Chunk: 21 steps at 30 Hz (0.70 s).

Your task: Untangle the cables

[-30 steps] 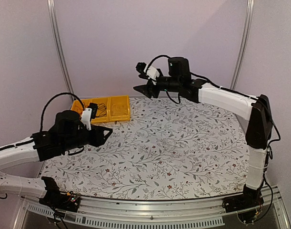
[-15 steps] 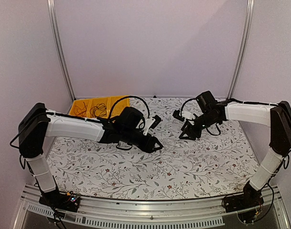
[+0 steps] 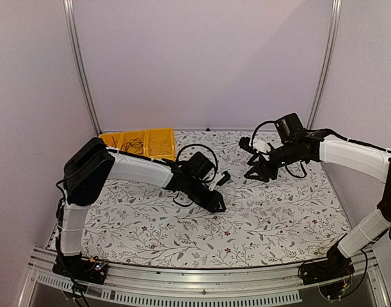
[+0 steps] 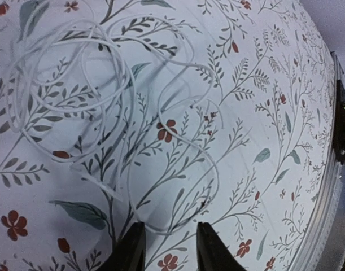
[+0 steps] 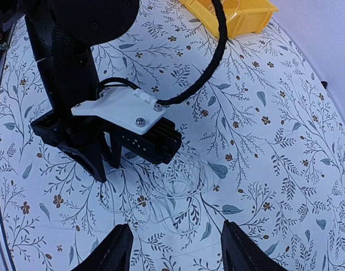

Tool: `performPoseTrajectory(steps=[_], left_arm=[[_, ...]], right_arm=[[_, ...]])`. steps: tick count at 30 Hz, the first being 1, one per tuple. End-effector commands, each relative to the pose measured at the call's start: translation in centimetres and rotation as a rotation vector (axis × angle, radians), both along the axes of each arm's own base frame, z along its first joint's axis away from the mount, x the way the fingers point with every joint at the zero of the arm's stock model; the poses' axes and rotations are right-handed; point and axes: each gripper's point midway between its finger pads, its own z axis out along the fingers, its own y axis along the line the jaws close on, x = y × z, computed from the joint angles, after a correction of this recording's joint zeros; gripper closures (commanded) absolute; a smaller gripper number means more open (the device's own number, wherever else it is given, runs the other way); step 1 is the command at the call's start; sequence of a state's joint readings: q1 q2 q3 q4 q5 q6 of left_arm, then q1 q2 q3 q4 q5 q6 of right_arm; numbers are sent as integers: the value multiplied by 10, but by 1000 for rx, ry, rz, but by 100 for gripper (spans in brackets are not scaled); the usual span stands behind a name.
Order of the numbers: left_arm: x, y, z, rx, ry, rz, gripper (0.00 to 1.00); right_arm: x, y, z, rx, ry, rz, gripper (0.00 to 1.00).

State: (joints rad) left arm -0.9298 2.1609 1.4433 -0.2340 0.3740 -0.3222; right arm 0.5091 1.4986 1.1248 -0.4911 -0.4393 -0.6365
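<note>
A pale thin cable lies in tangled loops on the floral cloth; it also shows in the right wrist view. It is too thin to make out from above. My left gripper is open just above the cloth, its tips at the near end of one loop, holding nothing. It also shows from above and in the right wrist view. My right gripper is open and empty, hovering over the same tangle; from above it is right of the left one. Dark thin cables lie in the yellow bin.
The yellow bin stands at the back left of the table and shows in the right wrist view. A thick black arm cable loops over the left gripper. The table's metal front edge is near the left gripper.
Both arms came down from higher up to the middle of the table. In the last half second the left gripper moved a little right and nearer; the right gripper barely moved.
</note>
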Motion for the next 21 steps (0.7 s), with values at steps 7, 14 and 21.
performPoseTrajectory(steps=[7,14,21], left_arm=[[26,5,3,-59,39,58,95],[27,5,13,-81,29,53,100],[21,14,21,-107,61,71,76]], right_arm=[[3,1,6,18,-10,1,42],[11,7,9,28,-13,5,42],[10,9,8,32,-1,8,42]])
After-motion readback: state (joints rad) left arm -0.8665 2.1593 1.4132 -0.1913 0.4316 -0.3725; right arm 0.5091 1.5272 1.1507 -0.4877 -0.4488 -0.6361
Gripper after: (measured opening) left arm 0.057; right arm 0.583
